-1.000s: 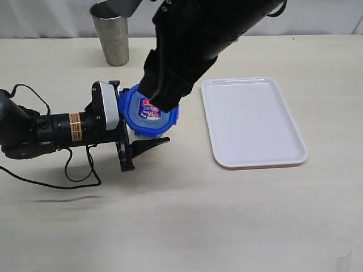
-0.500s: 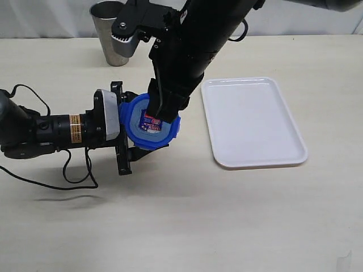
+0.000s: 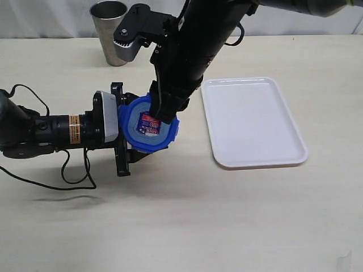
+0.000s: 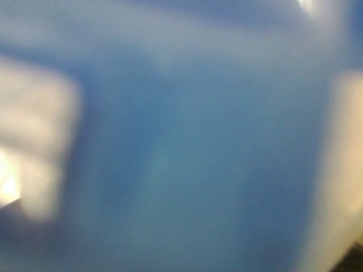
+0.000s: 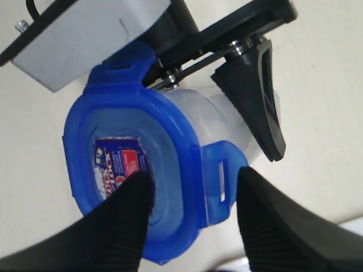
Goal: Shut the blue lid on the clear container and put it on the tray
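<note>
Though print seems illegible, sticker (image 5: 116, 164), blue lid (image 5: 164, 127)

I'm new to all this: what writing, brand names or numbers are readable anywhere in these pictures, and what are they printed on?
Nothing can be quoted as it reads.
Sticker on the blue lid: red, white and blue print, too blurred to read.
Orange band on the left arm: dark marks, too small to read.
Steel cup and tray: no text visible.
Left wrist view: only blue blur, nothing legible.
</note>
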`<state>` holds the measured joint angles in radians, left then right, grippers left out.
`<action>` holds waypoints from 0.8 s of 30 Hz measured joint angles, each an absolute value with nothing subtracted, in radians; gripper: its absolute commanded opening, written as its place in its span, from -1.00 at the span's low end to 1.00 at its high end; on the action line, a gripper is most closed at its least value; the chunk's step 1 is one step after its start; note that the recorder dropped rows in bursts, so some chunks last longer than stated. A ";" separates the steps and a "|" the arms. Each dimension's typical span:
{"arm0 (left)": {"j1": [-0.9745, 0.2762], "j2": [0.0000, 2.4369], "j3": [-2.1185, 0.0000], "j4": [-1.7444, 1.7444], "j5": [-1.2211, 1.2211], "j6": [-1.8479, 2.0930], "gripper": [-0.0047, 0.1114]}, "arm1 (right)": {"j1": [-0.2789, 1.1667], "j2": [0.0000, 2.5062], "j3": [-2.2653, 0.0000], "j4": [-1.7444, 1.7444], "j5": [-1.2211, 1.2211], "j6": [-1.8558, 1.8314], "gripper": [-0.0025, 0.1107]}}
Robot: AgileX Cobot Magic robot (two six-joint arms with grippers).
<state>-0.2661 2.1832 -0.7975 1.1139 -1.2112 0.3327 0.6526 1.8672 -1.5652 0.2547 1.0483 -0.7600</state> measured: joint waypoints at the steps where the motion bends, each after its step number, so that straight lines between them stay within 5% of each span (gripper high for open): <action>1: -0.266 2.183 -0.797 1.114 -1.211 0.330 -0.92 | 0.653 1.869 -1.568 0.257 1.054 -0.758 -0.32; 24: -0.266 2.183 -0.797 1.040 -1.207 0.000 -0.92 | 0.654 1.832 -1.603 0.088 1.028 -0.529 -0.39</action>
<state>-0.2661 2.1832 -0.7975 1.0403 -1.2070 0.0000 0.6540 1.8320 -1.6027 0.0879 1.0282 -0.5294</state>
